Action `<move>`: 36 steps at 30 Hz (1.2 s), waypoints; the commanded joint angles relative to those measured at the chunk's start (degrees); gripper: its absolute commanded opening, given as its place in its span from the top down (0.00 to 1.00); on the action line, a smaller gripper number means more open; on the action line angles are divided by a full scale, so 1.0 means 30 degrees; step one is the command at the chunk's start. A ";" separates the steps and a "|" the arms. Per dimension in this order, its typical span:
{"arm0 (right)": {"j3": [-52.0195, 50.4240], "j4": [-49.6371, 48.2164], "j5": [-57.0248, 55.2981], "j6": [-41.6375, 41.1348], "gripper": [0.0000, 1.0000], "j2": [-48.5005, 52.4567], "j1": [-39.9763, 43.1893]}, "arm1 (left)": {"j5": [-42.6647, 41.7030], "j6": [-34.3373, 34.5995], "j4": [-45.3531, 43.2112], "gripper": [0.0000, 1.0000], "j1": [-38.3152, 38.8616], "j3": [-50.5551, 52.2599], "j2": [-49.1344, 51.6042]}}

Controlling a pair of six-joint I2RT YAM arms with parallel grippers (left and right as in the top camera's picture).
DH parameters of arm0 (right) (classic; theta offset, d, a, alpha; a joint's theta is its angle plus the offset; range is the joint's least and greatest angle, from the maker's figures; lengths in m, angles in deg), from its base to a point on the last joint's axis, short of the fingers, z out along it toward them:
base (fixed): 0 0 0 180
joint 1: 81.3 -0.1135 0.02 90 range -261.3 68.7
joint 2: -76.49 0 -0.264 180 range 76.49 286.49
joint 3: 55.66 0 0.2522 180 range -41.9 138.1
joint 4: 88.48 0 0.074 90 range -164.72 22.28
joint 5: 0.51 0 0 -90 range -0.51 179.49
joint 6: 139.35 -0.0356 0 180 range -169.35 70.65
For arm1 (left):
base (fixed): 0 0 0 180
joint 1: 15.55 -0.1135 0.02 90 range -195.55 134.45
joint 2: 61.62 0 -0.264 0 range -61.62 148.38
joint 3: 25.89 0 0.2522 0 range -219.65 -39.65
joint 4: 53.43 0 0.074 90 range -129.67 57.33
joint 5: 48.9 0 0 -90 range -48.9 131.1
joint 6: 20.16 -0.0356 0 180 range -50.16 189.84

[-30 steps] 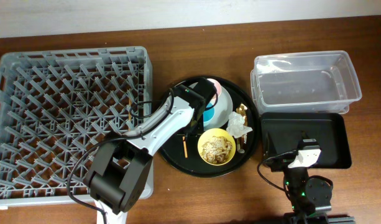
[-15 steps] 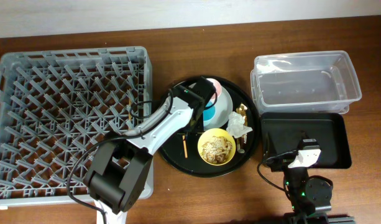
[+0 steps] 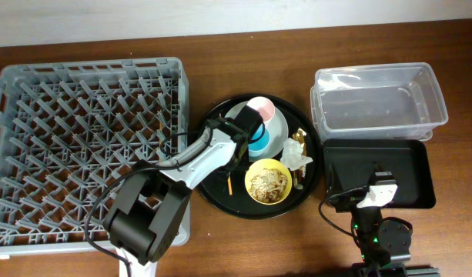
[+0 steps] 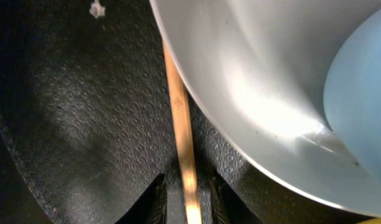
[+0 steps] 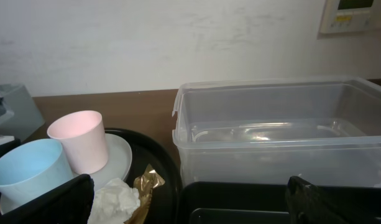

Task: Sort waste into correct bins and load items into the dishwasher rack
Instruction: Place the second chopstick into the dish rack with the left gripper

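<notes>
Straddling a chopstick (image 4: pixel 181 124), the left claw (image 4: pixel 185 202) stands low over the round tray (image 4: pixel 72 124), its fingers (image 4: pixel 156 199) only narrowly apart, with a sliver of tray showing between each pad and the wood, so no pinch is made yet. In the wrist view the stick runs straight away from the claw, its long axis crossing the gap between the fingers squarely. That is the relation the coming grasp turns on: the jaws need only close, with no turn of the wrist. The stick lies flat on the tray and hugs the left rim of the plate (image 4: pixel 258 93), which holds the blue cup (image 4: pixel 364 106); its far end slips under that rim, so a lift probably needs a slight pull toward the near side first. From overhead both its ends show, the near one left of the bowl (image 3: pixel 268 182), the stick lying near to far. The rack (image 3: pixel 82 154) sits just left of the tray, on the same side as this arm, which is clearly the nearer one. The right claw (image 5: pixel 190 208) hangs wide apart and holds nothing, well to the right over the black bin (image 3: pixel 405 154), with the clear tub (image 5: pixel 271 124) beyond it. The napkin (image 3: pixel 296 158) and wrapper (image 3: pixel 299 140) wait on the tray's right side.
</notes>
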 commanded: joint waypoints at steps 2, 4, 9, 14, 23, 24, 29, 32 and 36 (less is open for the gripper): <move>-0.0102 0.0117 -0.0175 0.0000 0.01 -0.0146 0.0138 | 0.0262 0.0117 -0.0459 0.93 -0.0138 0.1035 0.0255; -0.0102 0.0117 -0.0175 0.0000 0.01 -0.0146 0.0138 | 0.0255 0.0117 -0.0415 0.99 -0.0146 0.0896 0.0240; -0.0102 0.0117 -0.0175 0.0000 0.01 -0.0146 0.0138 | 0.0634 0.0102 0.0852 0.99 -0.0335 -0.0882 -0.0291; -0.0102 0.0117 -0.0175 0.0000 0.01 -0.0138 0.0138 | 0.1610 0.0015 0.3672 0.99 -0.1086 -0.3672 -0.2368; -0.0102 0.0117 -0.0175 0.0000 0.01 -0.0146 0.0138 | 0.4065 -0.4124 0.8269 0.99 -0.4014 -0.5770 -0.5610; -0.0102 0.0117 -0.0175 0.0000 0.01 -0.0146 0.0138 | 0.4014 -0.4626 0.8619 1.00 -0.4779 -0.5770 -0.5610; -0.0102 0.0117 -0.0175 0.0000 0.01 -0.0146 0.0138 | 0.3949 -0.6011 0.8969 1.00 -0.7497 -0.4707 -0.5515; -0.0102 0.0117 -0.0175 0.0000 0.01 -0.0146 0.0138 | 0.3956 -0.6018 0.7854 1.00 -0.8276 -0.2849 -0.5515; -0.0102 0.0117 -0.0175 0.0000 0.01 -0.0146 0.0138 | 0.3956 -0.6484 0.5909 1.00 -0.8488 -0.0495 -0.5515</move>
